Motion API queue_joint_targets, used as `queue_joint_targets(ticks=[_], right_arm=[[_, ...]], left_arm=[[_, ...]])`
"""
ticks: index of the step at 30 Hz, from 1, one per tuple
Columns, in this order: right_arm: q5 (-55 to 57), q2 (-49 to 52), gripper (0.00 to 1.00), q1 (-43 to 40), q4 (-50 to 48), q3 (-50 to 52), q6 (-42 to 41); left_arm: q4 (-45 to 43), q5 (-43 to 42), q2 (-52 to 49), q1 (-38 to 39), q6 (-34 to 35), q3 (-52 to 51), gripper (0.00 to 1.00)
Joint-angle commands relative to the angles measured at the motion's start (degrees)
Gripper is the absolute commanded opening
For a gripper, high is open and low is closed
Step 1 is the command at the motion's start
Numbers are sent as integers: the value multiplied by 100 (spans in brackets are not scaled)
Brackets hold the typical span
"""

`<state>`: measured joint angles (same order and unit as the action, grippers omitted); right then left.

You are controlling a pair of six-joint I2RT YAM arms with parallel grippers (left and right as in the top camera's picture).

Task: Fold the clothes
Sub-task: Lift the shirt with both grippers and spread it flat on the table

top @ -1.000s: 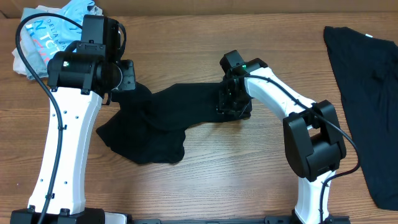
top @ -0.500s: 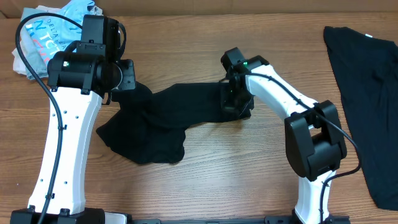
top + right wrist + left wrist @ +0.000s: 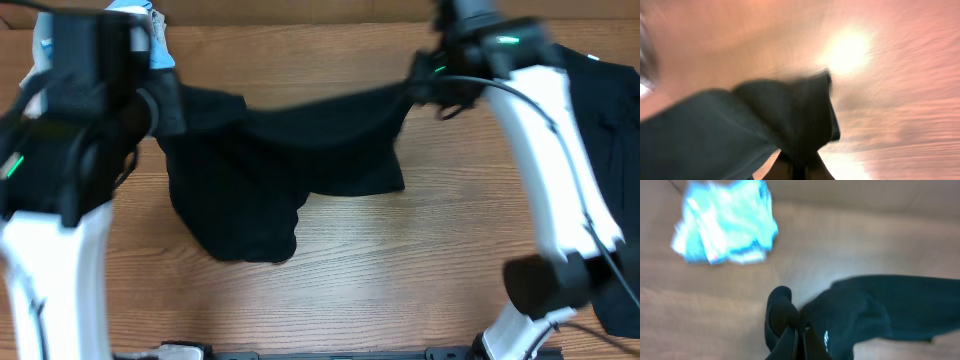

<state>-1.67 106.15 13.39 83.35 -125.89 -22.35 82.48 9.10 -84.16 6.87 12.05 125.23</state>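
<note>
Jaws on both grippers are clamped on the black garment (image 3: 290,165), the left gripper (image 3: 168,100) at ten o'clock and the right gripper (image 3: 420,85) at one o'clock. It hangs stretched between them over the table (image 3: 400,270) centre. It looks soft, light and floppy, likely best held by its top corners.

Reads plain solid black across the limp cloth garment (image 3: 280,170). Matches that black on the second flat cloth garment (image 3: 620,120). Blurs light blue with white on the crumpled cotton shirt (image 3: 725,220). Runs warm brown with fine grain lines over the wooden table (image 3: 420,280). Pairs white shells with black joints on the left arm (image 3: 45,260) and right arm (image 3: 560,170).
</note>
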Motion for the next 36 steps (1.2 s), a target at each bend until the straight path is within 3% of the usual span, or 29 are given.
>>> queue_joint_targets(ticks=[1, 11, 19, 27, 36], right_arm=[[376, -673, 4, -160, 140, -691, 22], [817, -1751, 4, -256, 140, -1305, -42], [1108, -2253, 4, -256, -334, -1366, -44], [1390, -1705, 4, -264, -680, -1364, -192], [1408, 236, 4, -319, -1434, -1362, -275]], left_arm=[[0, 197, 483, 2, -46, 673, 4], [-61, 378, 1366, 2, -48, 1703, 4], [-481, 450, 1300, 2, -92, 1875, 4], [-890, 463, -94, -4, -153, 1781, 4], [-1773, 450, -2798, -13, -87, 1779, 4]])
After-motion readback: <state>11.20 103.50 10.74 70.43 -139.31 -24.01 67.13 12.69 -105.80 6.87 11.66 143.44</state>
